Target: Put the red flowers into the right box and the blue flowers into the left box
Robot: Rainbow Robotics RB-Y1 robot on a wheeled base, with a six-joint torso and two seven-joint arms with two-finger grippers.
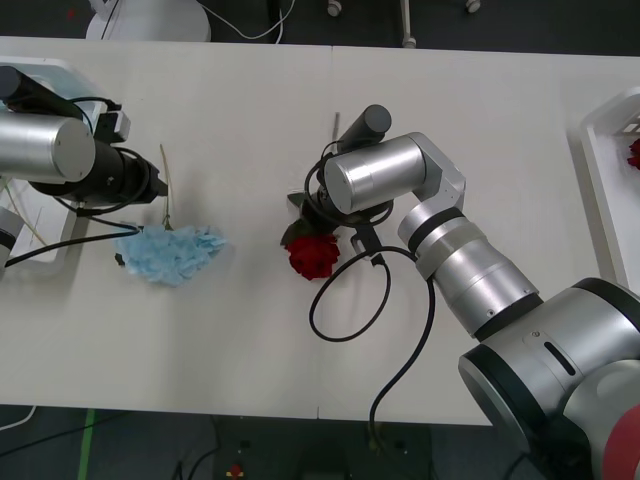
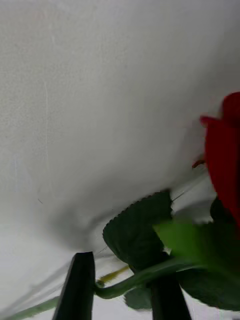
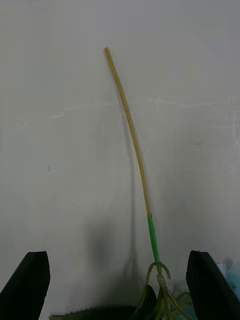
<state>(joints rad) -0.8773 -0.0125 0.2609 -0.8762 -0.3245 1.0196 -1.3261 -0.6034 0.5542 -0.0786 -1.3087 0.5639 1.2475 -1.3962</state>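
The right jaws (image 2: 122, 290) were closing on the stem of a red rose (image 1: 313, 254) near mid-counter, just behind the leaves. In the right wrist view the green stem (image 2: 135, 280) ran crosswise between the two black fingers (image 2: 77, 285), with a serrated leaf (image 2: 137, 227) just past them and the red head off to one side. From the front, the head lay toward the robot and the stem ran away from it under the wrist.

The right box (image 1: 605, 160) sat at the counter's far right edge, well apart from the rose, with something red already in it. No object lay on the bare counter (image 1: 500, 130) between them; my guess was a lift and a sweep rightward.

The left jaws (image 3: 120, 285) stood wide open, straddling the stem of a blue flower (image 1: 170, 255). In the left wrist view the stem (image 3: 132, 145) ran straight away from the jaws, yellowish, turning green close in; its long axis crossed the gap squarely. The blue head lay on the counter near the left arm, toward the robot. The left box (image 1: 60, 70) was just behind that arm at the left edge, partly hidden.

Each arm was the nearer one to its own flower. The right arm's loose cable (image 1: 350, 310) hung beside the rose and might snag it.
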